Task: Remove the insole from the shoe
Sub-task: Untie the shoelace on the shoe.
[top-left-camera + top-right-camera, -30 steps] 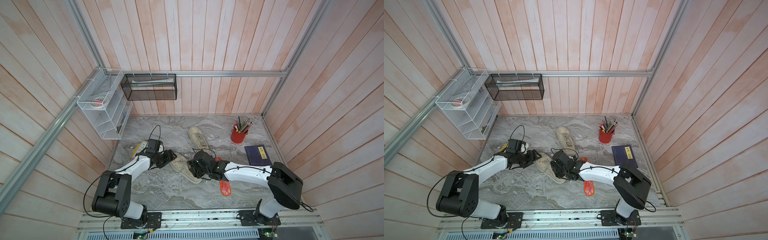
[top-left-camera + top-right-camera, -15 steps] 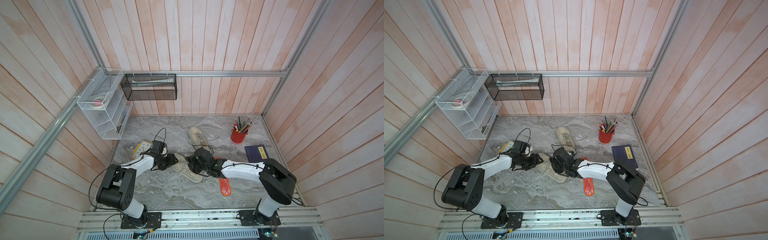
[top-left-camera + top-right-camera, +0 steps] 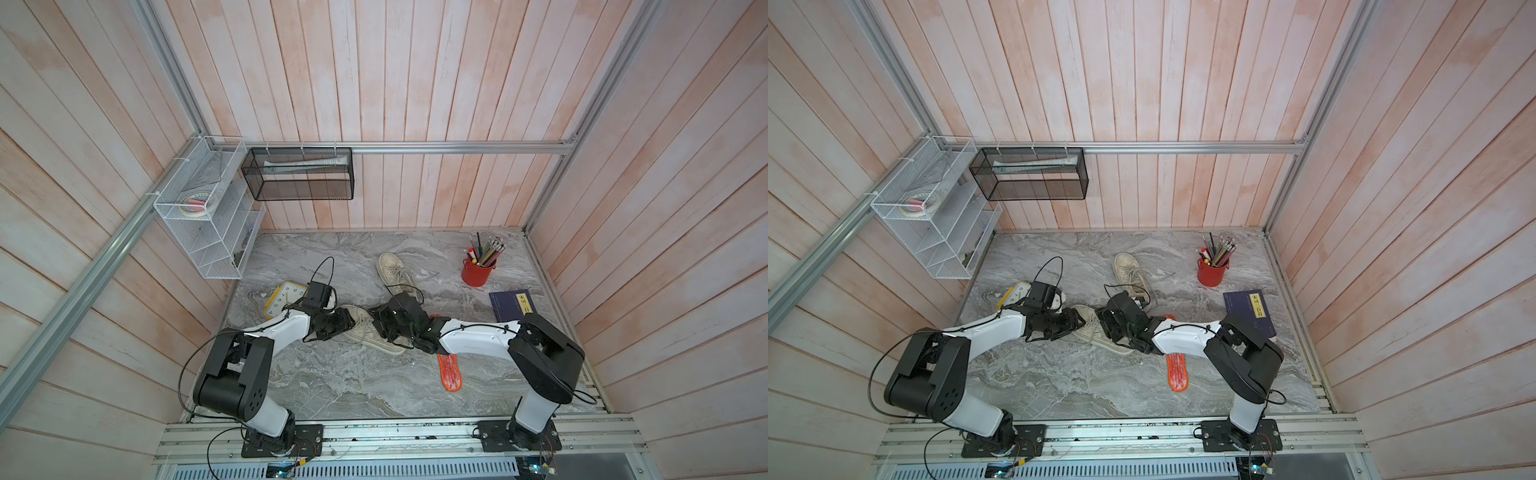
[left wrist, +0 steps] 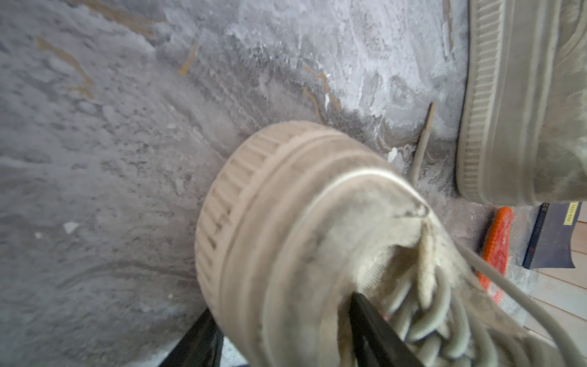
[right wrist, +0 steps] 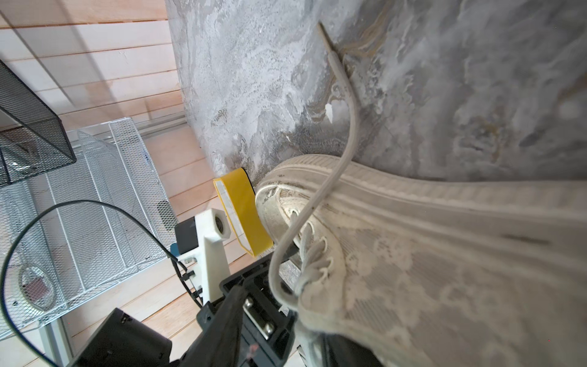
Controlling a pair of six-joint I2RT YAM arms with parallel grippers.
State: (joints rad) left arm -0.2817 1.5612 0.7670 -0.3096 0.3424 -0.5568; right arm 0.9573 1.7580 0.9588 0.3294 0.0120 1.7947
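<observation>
A worn beige shoe [image 3: 363, 330] lies on the marble table [image 3: 353, 386] between my two grippers. My left gripper [image 4: 279, 305] is part open across its toe cap, one finger [image 4: 203, 333] against the ribbed sole and the other pressed on the upper by the laces. The right gripper [image 3: 384, 328] is at the shoe's opening. In the right wrist view its jaws stand apart, one finger [image 5: 222, 324] clear of the fabric and the other hidden under the shoe's edge. An orange insole [image 3: 449, 372] lies flat on the table, partly under my right arm. The shoe's inside is hidden.
A second beige shoe [image 3: 392, 270] lies just behind. A red cup of pencils [image 3: 476, 270] and a blue book [image 3: 513, 305] are at the right, a yellow clock [image 3: 284, 295] at the left. A white wire rack [image 3: 208, 224] and a black mesh basket [image 3: 297, 178] hang on the walls.
Both grippers have drawn in on the shoe from either side and their jaws have narrowed. The left one has come onto the toe. The orange insole has not moved.
</observation>
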